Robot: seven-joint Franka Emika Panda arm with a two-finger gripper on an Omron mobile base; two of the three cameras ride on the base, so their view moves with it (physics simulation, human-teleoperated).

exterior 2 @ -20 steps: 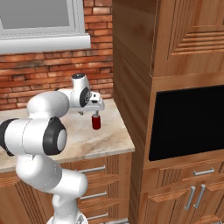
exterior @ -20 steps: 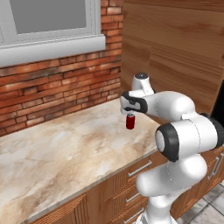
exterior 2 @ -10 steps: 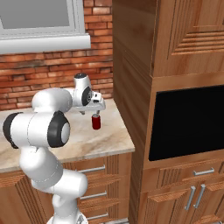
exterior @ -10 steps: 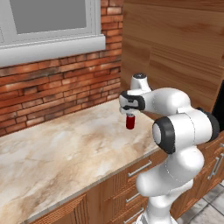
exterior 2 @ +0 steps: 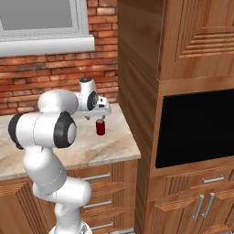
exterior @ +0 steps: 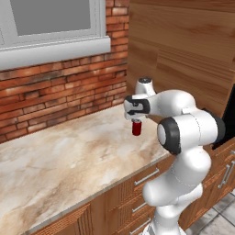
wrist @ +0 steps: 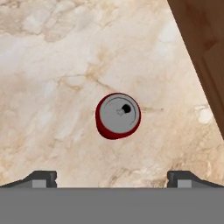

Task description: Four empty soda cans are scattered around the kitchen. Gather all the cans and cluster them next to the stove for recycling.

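Free room and obstacles. The soda can (wrist: 118, 115) stands upright on the marble worktop (exterior: 59, 156), near its right end and apart from every edge. Bare marble surrounds the can on all sides, so the spread fingers (wrist: 43, 178) can pass on either side of it. The gripper (exterior: 135, 115) hangs higher than the can and off to one side, with a gap between. The tall wooden cabinet wall (exterior 2: 130, 68) closes off the worktop's right end; the brick wall (exterior: 55, 98) bounds its back edge. Leftward the worktop lies open.

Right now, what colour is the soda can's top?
Silver, on a red soda can; clearest in the hand view.
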